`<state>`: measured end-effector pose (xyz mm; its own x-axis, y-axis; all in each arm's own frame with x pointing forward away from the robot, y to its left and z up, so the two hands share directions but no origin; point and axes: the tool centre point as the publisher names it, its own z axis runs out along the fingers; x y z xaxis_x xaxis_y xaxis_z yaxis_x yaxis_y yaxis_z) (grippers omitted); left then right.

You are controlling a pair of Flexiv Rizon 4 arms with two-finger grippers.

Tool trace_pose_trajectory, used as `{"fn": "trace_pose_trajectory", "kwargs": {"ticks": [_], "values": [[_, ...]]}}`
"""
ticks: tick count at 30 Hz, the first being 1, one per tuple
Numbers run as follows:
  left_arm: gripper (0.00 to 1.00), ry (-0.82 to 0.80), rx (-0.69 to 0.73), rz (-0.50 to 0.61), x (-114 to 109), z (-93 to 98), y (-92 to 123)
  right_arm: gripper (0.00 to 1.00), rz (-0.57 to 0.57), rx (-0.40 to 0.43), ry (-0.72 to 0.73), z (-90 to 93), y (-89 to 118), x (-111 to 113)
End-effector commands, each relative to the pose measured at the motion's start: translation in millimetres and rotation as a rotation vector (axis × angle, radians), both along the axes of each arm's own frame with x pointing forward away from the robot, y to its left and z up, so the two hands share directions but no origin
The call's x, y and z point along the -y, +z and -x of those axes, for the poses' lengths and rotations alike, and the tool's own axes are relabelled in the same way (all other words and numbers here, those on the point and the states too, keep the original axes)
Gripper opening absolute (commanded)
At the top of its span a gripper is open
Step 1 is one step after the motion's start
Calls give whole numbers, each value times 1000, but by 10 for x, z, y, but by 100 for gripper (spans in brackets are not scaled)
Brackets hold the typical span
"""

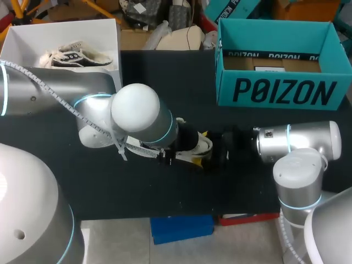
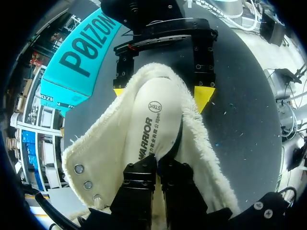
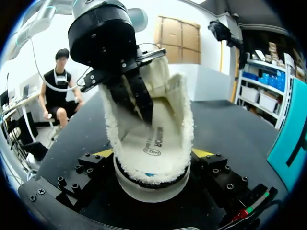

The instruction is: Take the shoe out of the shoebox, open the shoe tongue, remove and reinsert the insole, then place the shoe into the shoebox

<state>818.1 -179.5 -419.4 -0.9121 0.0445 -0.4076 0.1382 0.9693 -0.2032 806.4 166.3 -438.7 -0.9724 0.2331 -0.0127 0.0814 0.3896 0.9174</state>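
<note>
Table (image 1: 110, 187): black; carries the shoe near its middle, a teal shoebox at the far right and a white box at the far left.
Shoe (image 1: 201, 147): white with a fleece lining, lying on the table between the two arms, well apart from the shoebox; its opening is spread wide.
Insole (image 2: 153, 124): pale and printed, inside the shoe; the heel end is nearest the right gripper.
Left gripper (image 2: 154, 165): reaches down into the shoe's opening, with its black fingers pressed together at the middle of the insole.
Right gripper (image 3: 153, 154): yellow tips spread wide, one against each side of the shoe, clamping it.
Shoebox (image 1: 283, 91): open, no shoe inside.
White box (image 1: 110, 38): holds a second shoe (image 1: 77, 58).
</note>
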Motion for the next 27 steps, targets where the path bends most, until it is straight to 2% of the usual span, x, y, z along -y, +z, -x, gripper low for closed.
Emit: {"fn": "trace_pose_trajectory", "kwargs": {"ticks": [1, 11, 17, 23, 27], "values": [[0, -45, -126, 17, 23, -131, -47, 0, 0, -1, 1, 25, -14, -1], [0, -29, -218, 92, -15, -53, 308, 0, 0, -1, 1, 25, -14, -1], [0, -49, -225, 110, 4, 0, 437, 0, 0, -1, 1, 25, -14, -1], [0, -101, -274, 161, 96, 141, 496, 0, 0, -1, 1, 25, -14, -1], [0, -118, -287, 146, 166, 190, 411, 0, 0, -1, 1, 25, -14, -1]]}}
